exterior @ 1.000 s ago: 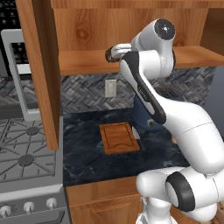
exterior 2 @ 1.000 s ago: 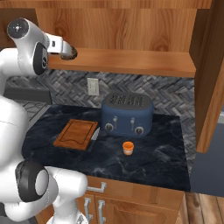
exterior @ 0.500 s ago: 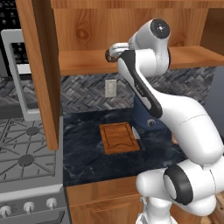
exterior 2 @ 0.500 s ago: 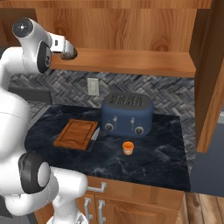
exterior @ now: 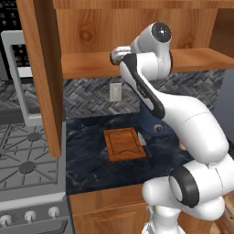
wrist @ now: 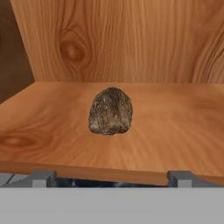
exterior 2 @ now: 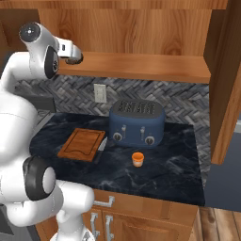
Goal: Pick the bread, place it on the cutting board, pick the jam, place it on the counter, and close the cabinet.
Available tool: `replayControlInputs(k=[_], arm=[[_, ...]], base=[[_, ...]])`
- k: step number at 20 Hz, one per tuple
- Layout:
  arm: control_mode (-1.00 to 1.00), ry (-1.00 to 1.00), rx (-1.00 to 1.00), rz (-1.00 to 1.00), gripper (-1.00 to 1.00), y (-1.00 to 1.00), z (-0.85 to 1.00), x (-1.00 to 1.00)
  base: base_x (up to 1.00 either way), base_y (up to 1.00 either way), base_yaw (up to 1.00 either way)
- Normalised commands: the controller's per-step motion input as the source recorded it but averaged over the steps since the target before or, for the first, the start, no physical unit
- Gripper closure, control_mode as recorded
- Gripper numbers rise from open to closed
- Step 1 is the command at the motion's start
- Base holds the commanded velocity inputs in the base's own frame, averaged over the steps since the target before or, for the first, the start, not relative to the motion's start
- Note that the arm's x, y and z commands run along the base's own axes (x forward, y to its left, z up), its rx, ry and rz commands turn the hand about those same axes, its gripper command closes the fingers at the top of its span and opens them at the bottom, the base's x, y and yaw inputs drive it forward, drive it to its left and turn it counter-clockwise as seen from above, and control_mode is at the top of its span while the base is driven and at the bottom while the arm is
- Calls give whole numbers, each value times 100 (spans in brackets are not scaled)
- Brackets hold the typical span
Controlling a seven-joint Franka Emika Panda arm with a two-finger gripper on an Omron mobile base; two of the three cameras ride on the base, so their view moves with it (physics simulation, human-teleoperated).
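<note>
Left base view: gripper (exterior: 115, 56) is seen at the front edge of the cabinet (exterior: 137, 32) shelf, above the board (exterior: 124, 143). Board is bare, lying on the table (exterior: 91, 160) left of the toaster (exterior: 153, 123). Jaw gap cannot be read from here.

Right base view: gripper (exterior 2: 74, 58) is again at the shelf edge. Jam (exterior 2: 137, 159) stands on the table in front of the toaster (exterior 2: 137, 123), already off the shelf. Board (exterior 2: 82, 144) is left of the toaster, empty. Cabinet doors are open.

Hand view: bread (wrist: 110, 111) sits mid-shelf, centred ahead of the jaws, not touched. Finger tips (wrist: 41, 179) are seen wide apart, well wider than the bread; nothing is held.

Bread is judged light, rough, a bit crushable; slip unlikely. A grip across its widest middle is advised, with modest force.
</note>
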Motion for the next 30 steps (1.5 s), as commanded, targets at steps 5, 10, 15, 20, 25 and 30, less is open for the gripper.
replayControlInputs(k=[5, 10, 15, 20, 25, 30], arm=[[-100, 0, 0, 0, -100, 7, -1, 28], [-100, 0, 0, 0, -100, 4, 0, 27], [-100, 0, 0, 0, -100, 0, 0, 24], [-100, 0, 0, 0, -100, 1, -2, 24], [-100, 0, 0, 0, -100, 5, -8, 26], [-100, 0, 0, 0, -100, 3, -7, 24]], base=[[0, 0, 0], [0, 0, 0], [0, 0, 0], [0, 0, 0], [0, 0, 0], [0, 0, 0]])
